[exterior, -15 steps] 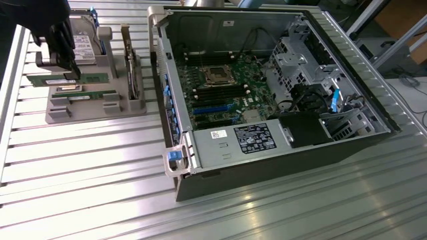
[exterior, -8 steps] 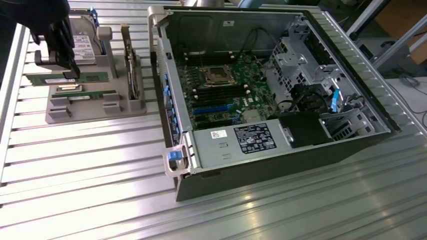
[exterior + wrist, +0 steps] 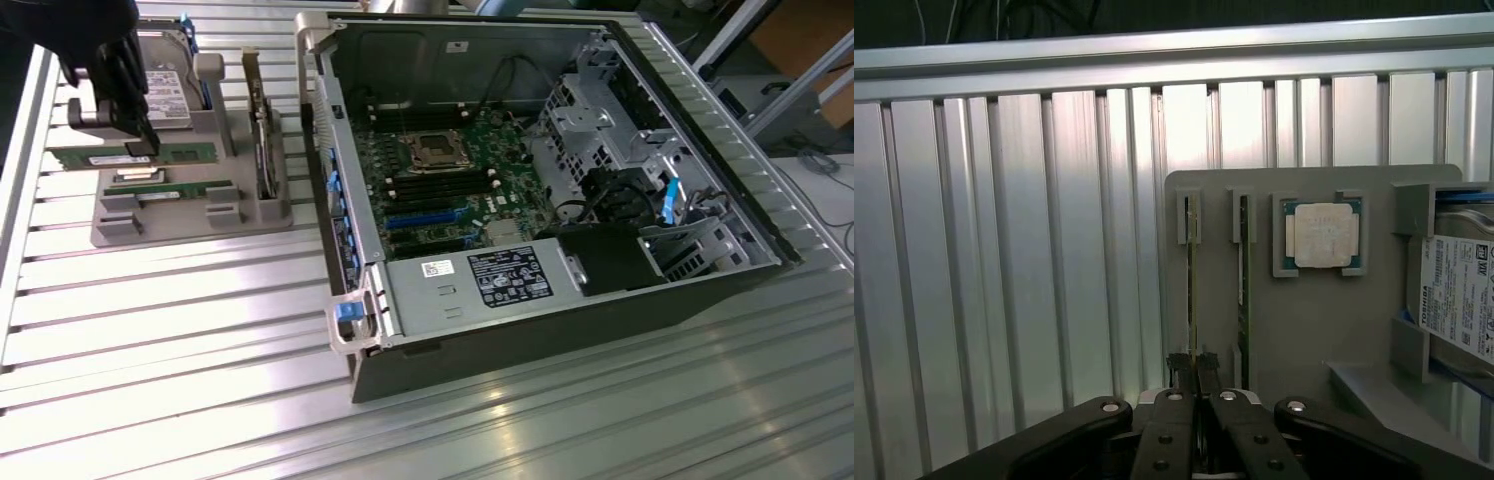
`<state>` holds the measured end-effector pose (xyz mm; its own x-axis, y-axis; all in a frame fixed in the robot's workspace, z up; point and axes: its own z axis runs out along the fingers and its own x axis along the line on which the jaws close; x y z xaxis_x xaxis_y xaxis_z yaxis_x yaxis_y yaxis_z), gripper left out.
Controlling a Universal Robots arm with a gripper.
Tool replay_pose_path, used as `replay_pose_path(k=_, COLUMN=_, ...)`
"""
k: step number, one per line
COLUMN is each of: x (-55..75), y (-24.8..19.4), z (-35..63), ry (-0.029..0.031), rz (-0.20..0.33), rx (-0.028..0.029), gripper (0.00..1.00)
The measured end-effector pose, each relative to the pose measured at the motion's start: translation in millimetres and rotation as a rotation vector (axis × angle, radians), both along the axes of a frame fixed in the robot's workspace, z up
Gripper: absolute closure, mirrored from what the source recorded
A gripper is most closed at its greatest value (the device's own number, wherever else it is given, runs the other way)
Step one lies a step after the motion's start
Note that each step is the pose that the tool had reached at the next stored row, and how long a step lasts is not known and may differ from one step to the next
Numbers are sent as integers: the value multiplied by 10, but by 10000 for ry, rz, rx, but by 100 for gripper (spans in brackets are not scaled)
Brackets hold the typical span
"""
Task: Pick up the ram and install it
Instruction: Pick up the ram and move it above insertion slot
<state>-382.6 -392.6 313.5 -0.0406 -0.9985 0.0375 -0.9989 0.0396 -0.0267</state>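
Right now the gripper (image 3: 1195, 368) has its fingers drawn in on the thin edge of the ram (image 3: 1191, 290), pinching it; the stick is held up clear of its slot in the grey holder tray (image 3: 1294, 330); a second stick (image 3: 1243, 290) stands just beside it; further along lie a silver processor (image 3: 1322, 235) and a hard drive (image 3: 1459, 295); the open computer case (image 3: 534, 335) sits apart, toward the exterior view's right.

Arm (image 3: 74, 25) reaching down — gripper (image 3: 1194, 366) vertical, fingers (image 3: 1178, 374) pinched nearly together.
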Motion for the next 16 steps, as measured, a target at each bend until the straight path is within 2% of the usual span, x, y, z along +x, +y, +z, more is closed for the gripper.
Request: replay_pose_path(k=16, x=0, y=0, z=60, ry=0, rz=0, rx=0, gripper=88)
